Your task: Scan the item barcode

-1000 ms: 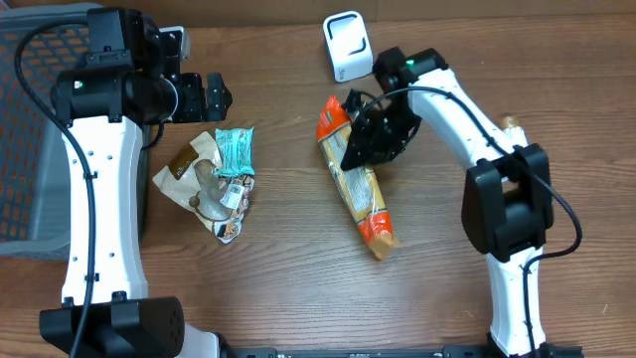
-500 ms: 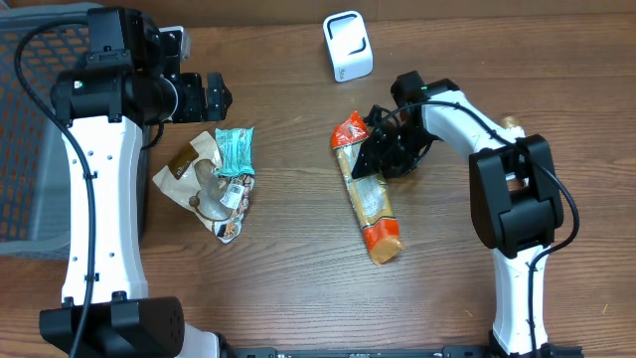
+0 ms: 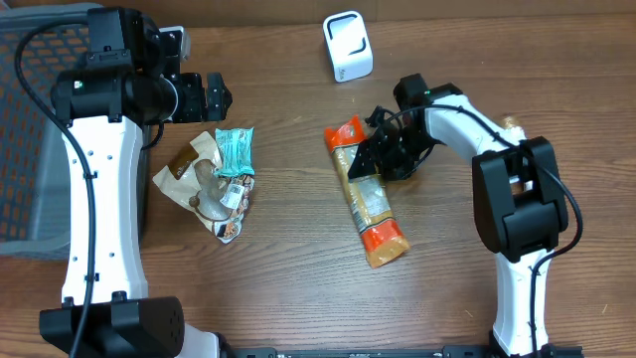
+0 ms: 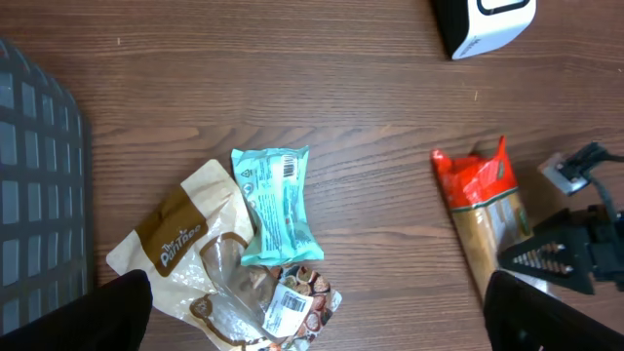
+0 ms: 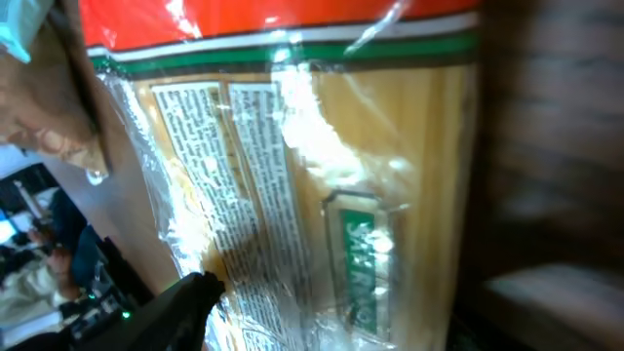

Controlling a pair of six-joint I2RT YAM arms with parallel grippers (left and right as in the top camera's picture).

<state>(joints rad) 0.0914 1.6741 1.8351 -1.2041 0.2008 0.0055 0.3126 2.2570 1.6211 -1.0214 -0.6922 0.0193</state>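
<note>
A: Left tool?
B: Wide open, empty, up at ten o'clock.
A: Right tool?
B: Closed on the pasta packet. We see a grip. The packet is held tilted above the desk, six o'clock from the scanner.
</note>
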